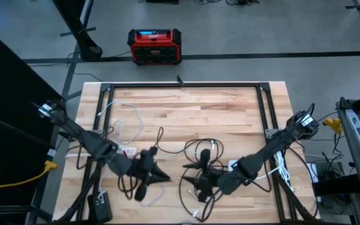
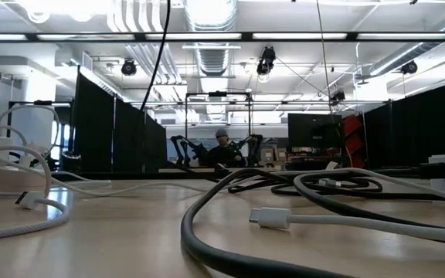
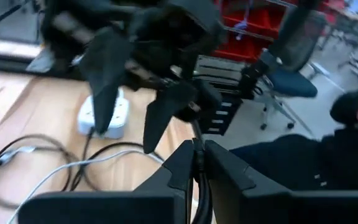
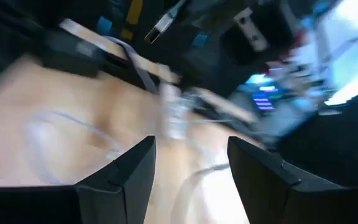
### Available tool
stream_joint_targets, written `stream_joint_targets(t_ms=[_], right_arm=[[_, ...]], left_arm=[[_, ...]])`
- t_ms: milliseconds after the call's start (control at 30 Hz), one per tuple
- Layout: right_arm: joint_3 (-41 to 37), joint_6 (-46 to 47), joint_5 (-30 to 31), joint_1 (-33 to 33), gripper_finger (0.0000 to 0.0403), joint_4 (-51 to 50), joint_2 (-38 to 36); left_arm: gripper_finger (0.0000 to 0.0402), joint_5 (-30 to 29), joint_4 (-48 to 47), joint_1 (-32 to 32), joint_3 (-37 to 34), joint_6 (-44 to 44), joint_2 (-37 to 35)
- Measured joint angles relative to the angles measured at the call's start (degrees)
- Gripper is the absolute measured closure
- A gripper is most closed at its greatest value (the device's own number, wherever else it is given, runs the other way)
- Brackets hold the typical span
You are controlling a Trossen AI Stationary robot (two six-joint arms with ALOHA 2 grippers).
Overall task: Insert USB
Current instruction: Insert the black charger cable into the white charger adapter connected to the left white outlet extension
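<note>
Two grippers are high over the near middle of the bench (image 1: 230, 109), facing each other. My left gripper (image 3: 199, 163) is clamped on a thin dark cable (image 3: 200, 186) that runs up between its fingers; I judge this to be the USB lead, though its plug end is too small for me to make out. From that wrist view the lead's free end points straight toward the right gripper (image 3: 135, 106), which hangs just beyond it with its jaws spread and nothing between them. In the high view the left gripper (image 1: 147, 172) sits left of the right gripper (image 1: 192, 178), near but not touching.

The coming move turns on that line: the lead's long axis runs roughly left to right, so the left arm carries the plug and the right arm is the nearer one to steady or receive it.

I count several loose cables on the bench, white and dark, one white plug (image 2: 270, 218) lying free, and one white power strip (image 3: 103, 115) beyond the right gripper.
</note>
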Motion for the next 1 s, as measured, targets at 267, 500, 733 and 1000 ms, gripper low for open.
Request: stream_joint_targets(t_ms=[267, 500, 733, 1000], right_arm=[[-0.02, 4.06, -2.63, 0.07, 0.0217, 9.36, 1.23], [-0.02, 4.06, -1.69, -0.28, 0.0219, 11.36, 2.93], [-0.02, 4.06, -1.75, -0.50, 0.0252, 15.49, 3.61], [-0.02, 4.98, -2.87, -0.60, 0.0300, 16.20, 3.78]], left_arm=[[0.0378, -5.27, 0.61, -1.20, 0.02, 2.70, 1.00], [0.0378, -5.35, 1.37, -1.20, 0.09, 2.83, 0.82], [0.0378, -5.35, 1.46, -1.20, 0.09, 2.54, 0.80], [0.0378, -5.37, 1.48, -1.20, 0.09, 2.41, 0.74]])
